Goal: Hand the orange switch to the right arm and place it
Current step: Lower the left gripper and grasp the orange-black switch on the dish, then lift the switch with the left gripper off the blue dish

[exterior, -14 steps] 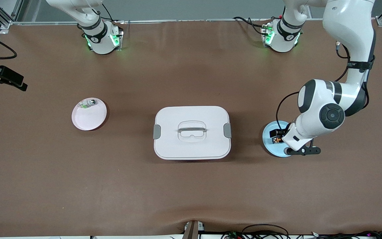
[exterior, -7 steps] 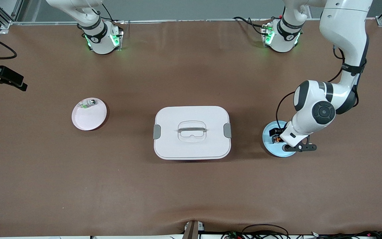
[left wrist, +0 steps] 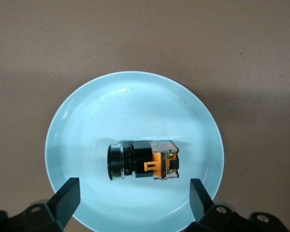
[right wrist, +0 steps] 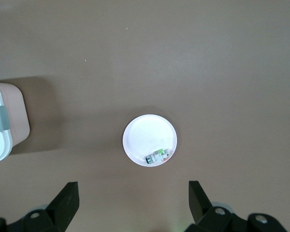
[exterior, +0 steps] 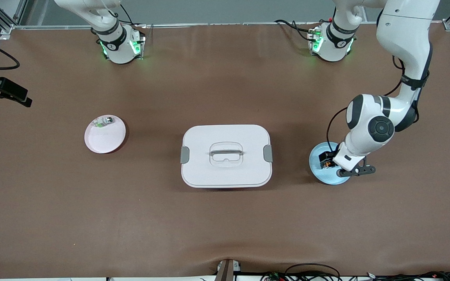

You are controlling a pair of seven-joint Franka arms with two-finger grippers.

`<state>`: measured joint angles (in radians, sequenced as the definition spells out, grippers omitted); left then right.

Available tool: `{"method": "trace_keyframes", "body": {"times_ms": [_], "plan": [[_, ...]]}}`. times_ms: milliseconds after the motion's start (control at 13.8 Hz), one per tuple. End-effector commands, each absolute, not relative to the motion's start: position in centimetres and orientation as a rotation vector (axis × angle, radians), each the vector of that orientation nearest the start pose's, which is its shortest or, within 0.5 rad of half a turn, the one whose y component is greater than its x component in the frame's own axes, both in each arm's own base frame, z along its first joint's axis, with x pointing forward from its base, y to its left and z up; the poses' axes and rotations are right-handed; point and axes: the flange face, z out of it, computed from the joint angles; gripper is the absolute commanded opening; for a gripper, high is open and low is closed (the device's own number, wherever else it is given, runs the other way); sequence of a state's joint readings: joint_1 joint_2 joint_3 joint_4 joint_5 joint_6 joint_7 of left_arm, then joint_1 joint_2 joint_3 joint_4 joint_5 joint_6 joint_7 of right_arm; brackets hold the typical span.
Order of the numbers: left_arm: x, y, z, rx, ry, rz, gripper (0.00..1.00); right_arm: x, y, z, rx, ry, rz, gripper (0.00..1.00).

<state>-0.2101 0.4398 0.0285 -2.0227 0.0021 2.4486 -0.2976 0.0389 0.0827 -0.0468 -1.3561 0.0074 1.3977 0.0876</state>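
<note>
My left claw [left wrist: 133, 198] hangs spread wide and empty over the round pale-blue plate [left wrist: 87, 116]; the small black-and-orange switch [left wrist: 144, 160] lies on its side on that plate, between my fingertips [left wrist: 67, 195]; no writing is readable on it; my right claw [right wrist: 133, 200], open and empty too, waits high over the round white plate [right wrist: 145, 135] on the brown worktop [exterior: 225, 226].

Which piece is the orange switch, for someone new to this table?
Find the white lidded box mid-table, then look toward the left arm's end to the light blue plate. The orange switch lies on it under the open left pincer: black with an orange part, unlike the green-and-silver piece on the pink plate.
</note>
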Motion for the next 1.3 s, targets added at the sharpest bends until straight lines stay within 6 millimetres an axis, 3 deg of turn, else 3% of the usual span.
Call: {"method": "trace_keyframes", "body": {"times_ms": [0,217,1159,1232], "plan": [[58.8,-11.1,21.7,-3.109,-0.199,-0.011,1.00,55.5,-0.2,66.6,-3.134,0.159,0.051,1.00],[58.9,-10.8,19.7,-3.086,-0.139,-0.038,1.00,55.6,-0.2,66.5,-3.134,0.159,0.051,1.00],[59.6,-10.8,17.2,-3.085,-0.208,-0.053,1.00,55.6,-0.2,66.6,-3.134,0.159,0.046,1.00],[59.6,-10.8,17.2,-3.085,-0.208,-0.053,0.75,55.6,-0.2,66.6,-3.134,0.159,0.046,1.00]]}}
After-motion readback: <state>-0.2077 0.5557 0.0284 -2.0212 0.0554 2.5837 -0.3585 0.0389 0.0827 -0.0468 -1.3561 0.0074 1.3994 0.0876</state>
